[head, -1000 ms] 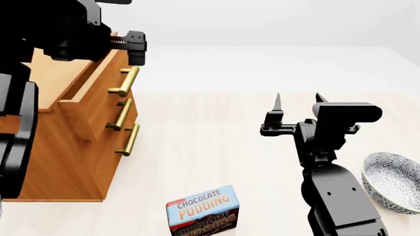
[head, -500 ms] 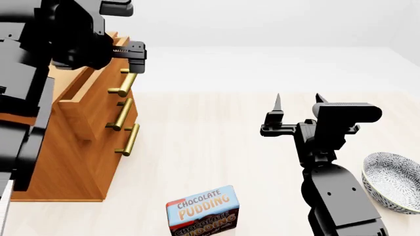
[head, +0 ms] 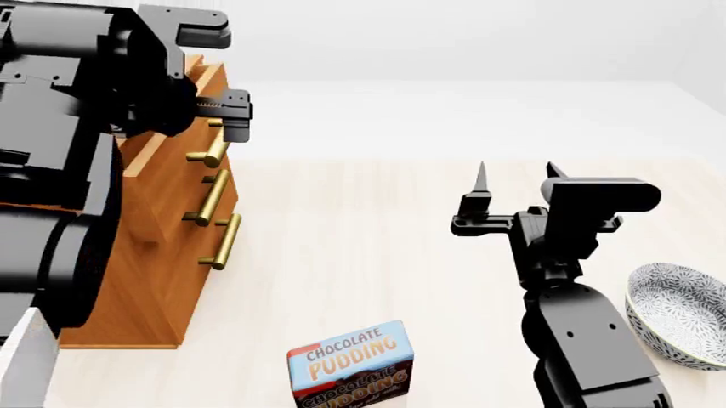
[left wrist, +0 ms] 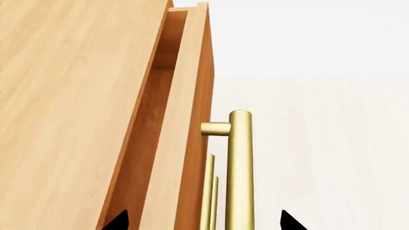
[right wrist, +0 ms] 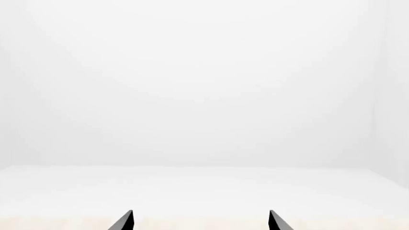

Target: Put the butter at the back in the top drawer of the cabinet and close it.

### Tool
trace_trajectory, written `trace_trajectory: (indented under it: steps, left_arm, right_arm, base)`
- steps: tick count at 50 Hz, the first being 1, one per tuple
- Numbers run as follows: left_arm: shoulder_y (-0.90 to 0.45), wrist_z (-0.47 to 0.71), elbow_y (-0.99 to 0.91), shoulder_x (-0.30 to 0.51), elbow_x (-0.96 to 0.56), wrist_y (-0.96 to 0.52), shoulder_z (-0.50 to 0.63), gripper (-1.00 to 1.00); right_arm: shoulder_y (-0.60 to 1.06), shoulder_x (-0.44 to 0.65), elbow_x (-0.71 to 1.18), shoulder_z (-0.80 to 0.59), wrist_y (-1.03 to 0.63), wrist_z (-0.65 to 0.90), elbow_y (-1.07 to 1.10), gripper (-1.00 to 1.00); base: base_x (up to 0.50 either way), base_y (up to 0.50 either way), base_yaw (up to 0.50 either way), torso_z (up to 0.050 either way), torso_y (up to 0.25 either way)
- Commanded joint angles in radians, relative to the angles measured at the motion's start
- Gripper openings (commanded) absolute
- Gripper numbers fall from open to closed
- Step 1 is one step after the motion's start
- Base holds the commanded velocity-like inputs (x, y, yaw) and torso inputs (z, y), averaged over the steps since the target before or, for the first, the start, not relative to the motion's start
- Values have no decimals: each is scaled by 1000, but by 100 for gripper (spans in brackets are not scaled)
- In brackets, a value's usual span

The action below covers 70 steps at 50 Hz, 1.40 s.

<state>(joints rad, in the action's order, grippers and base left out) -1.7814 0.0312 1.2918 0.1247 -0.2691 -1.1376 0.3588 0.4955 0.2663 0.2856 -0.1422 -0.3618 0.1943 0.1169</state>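
Observation:
The cabinet (head: 136, 280) stands at the left, its top (left wrist: 70, 96) filling much of the left wrist view. Its top drawer (left wrist: 195, 143) is pulled out a little, leaving a narrow gap behind the front. My left gripper (left wrist: 202, 223) is open, one fingertip on each side of the drawer front and its brass handle (left wrist: 240, 172). In the head view the left gripper (head: 233, 110) sits at that handle (head: 212, 151). My right gripper (head: 516, 174) hangs open and empty over the floor, and in its wrist view the right gripper (right wrist: 200, 220) faces only white. The butter is out of view.
A blue-and-brown Chocolate Pudding box (head: 349, 364) stands at the near edge. A patterned bowl (head: 681, 314) lies at the right, beside my right arm. My bulky left arm (head: 57, 170) hides the cabinet's top and the drawer's inside. Two more handled drawers (head: 221, 242) sit below.
My left arm has swung further across the cabinet, hiding the drawer's inside that showed before. The left gripper stays by the top handle. The right arm has not moved.

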Motion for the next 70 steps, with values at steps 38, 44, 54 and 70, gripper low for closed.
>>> trace_trajectory:
  steps: [38, 44, 54, 70]
  left_arm:
    - [-14, -280, 17, -89, 258, -137, -199, 100]
    - [-27, -317, 17, -110, 254, -146, -200, 100]
    - [-38, -294, 17, -124, 29, -153, -66, 100]
    - [-28, -166, 15, -125, -798, -92, 550, 100]
  right_arm:
    - [0, 14, 22, 2, 14, 10, -15, 100]
    - [-1, 18, 27, 4, 13, 11, -12, 100]
    - [-6, 23, 35, 9, 21, 10, -13, 100]
    - [-11, 33, 52, 27, 25, 16, -9, 100]
  base:
    - [0, 0, 0, 0, 0]
    - [0, 0, 0, 0, 0]
    - [0, 0, 0, 0, 0]
    - [0, 0, 0, 0, 0]
